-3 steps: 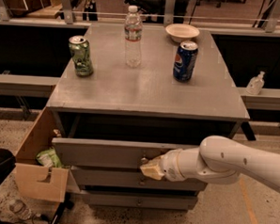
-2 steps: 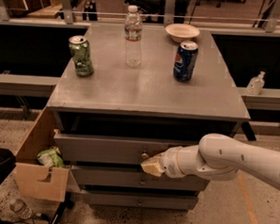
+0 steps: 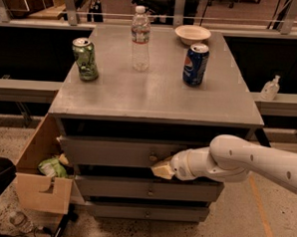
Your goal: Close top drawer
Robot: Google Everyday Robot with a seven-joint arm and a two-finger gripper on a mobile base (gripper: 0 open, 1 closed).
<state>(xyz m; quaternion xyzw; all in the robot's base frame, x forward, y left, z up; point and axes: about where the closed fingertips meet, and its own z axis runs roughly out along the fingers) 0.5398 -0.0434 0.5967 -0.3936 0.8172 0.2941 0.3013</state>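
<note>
Cardboard box [image 3: 41,187], brown and open, set on the floor left of the grey three-drawer metal cabinet [image 3: 159,98], with a crumpled green bag [image 3: 52,167] inside. Green drink can [image 3: 85,59] upright on the cabinet's top, near its left edge. Clear plastic water bottle [image 3: 140,38] upright towards the back of the cabinet's top, left of centre. Wide grey top drawer [image 3: 107,151] directly under the cabinet's top, pulled out a little, its flat front proud of the two lower drawer fronts, a dark gap left above it. Small metal knob [image 3: 152,157] at the middle of that front. Tan-tipped gripper [image 3: 162,169] pressed against the lower edge of the top drawer's front, just right of the knob; closed. Blue drink can [image 3: 196,63] upright right of centre on the cabinet's top. Pale shallow bowl [image 3: 193,33] behind it, at the cabinet's back edge. White robot arm [image 3: 251,166] reached in from the cabinet's right. Small clear pump bottle [image 3: 270,89] on a ledge right of the cabinet.
</note>
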